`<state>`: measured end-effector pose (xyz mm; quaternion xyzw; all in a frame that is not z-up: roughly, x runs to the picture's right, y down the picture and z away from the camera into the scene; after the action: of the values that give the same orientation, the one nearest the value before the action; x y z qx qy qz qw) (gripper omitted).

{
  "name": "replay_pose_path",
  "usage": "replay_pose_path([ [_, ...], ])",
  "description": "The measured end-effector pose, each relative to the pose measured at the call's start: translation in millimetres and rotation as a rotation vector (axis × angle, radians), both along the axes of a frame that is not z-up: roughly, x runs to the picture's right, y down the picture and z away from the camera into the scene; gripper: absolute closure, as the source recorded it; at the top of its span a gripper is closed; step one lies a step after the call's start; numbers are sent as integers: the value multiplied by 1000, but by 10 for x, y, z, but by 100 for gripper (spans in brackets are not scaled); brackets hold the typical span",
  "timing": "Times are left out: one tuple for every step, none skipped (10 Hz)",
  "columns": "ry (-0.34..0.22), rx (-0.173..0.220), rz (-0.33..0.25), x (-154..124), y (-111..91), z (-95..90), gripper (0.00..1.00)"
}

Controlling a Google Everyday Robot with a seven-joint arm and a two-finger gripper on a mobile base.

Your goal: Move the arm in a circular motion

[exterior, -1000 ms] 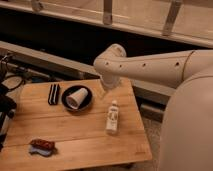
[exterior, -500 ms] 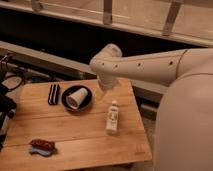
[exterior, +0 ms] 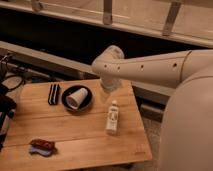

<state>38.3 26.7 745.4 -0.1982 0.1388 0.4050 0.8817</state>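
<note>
One arm (exterior: 150,67) reaches from 3 o'clock over the tabletop's (exterior: 75,132) 12 o'clock edge. On the tabletop are one bottle (exterior: 113,118) and one cup (exterior: 76,98) in one bowl (exterior: 88,103). The end effector is out of sight, so its state cannot be told.

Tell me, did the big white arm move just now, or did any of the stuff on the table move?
The arm barely moved, staying above the back edge of the table. Nothing was grabbed or let go, though whether the gripper is open cannot be told. The white cup lying in the black bowl and the bottle lying on its side stayed where they were.
</note>
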Motion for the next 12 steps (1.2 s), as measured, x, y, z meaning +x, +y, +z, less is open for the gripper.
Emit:
replay_pose_path([
  [-14,-4,-19,-60,-7,1,54],
  [-17,-10,-38,-124,-3,5,60],
  [-19,-13,-54,-211,-2,15,61],
  [-22,-19,-64,-261,-8,28,61],
  [-29,-29,-95,-250,-22,30,67],
  [-40,-44,-126,-257,6,13,77],
  [-51,-49,-145,-321,47,-18,85],
  [-57,-51,-147,-481,124,-69,96],
  [-61,-58,-157,-574,152,-87,99],
  [-76,-71,-191,-713,147,-76,100],
  [-89,-81,-214,-825,130,-53,100],
  [-94,-79,-224,-821,85,-34,100],
])
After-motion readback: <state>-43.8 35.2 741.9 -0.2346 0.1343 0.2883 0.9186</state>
